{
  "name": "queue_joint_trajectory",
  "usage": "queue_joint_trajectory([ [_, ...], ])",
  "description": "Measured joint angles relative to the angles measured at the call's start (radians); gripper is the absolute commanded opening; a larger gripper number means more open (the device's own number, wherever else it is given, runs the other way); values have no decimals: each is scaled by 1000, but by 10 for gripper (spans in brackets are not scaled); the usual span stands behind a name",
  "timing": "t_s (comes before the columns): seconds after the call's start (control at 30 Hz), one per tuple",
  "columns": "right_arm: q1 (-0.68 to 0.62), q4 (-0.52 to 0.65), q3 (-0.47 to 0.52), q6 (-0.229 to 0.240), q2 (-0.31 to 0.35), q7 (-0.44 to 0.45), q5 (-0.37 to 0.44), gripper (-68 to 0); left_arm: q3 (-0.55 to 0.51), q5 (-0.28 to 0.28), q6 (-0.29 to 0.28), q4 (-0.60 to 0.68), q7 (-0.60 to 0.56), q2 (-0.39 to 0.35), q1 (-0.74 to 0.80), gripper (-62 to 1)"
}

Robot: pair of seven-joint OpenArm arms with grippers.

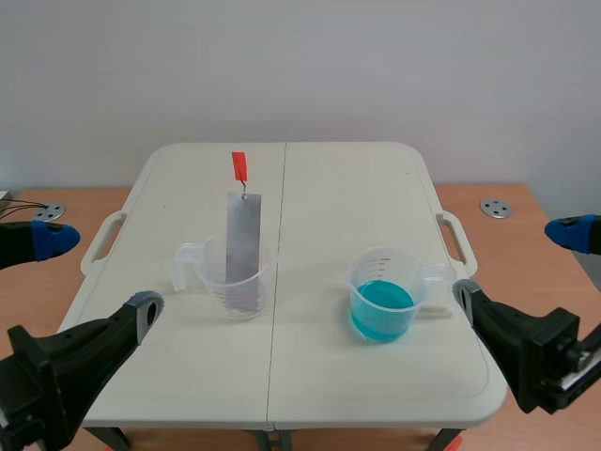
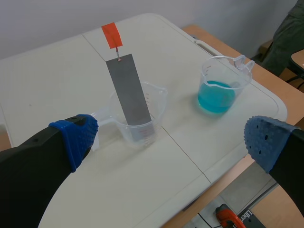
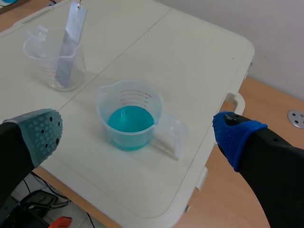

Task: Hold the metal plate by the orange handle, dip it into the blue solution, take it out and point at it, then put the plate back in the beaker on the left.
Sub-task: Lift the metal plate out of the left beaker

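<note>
On the white folding bench (image 1: 376, 188), the thin grey metal plate (image 1: 241, 246) leans in the clear plastic left beaker (image 1: 237, 287), small orange handle (image 1: 239, 167) uppermost, both the left claw (image 1: 94, 274) and right claw (image 1: 518, 263) gaping empty; a careless pinch could topple that light beaker.

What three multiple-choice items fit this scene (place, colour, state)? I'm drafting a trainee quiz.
1. The metal plate is: A) standing in the clear beaker B) held in the air C) lying flat
2. Its handle is: A) green B) orange C) black
3. The left gripper and right gripper are: A) open B) shut C) holding the plate
Answers: 1A, its lower end is inside that beaker; 2B, orange tab on top; 3A, both spread wide, gripping nothing.
</note>
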Motion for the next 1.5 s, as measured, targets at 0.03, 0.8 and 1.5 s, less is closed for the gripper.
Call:
queue_joint_trajectory([
  [0.03, 0, 0, 0, 0, 0, 3, -29, -12, 0, 0, 0, 0, 0, 0, 0, 14],
  [0.8, 293, -134, -141, 16, 0, -27, -63, -12, 0, 0, 1, 0, 11, 0, -2, -139],
  [1.5, 795, -431, -480, 55, -60, -144, 35, -12, 0, 57, 100, 0, 286, -53, 177, -581],
])
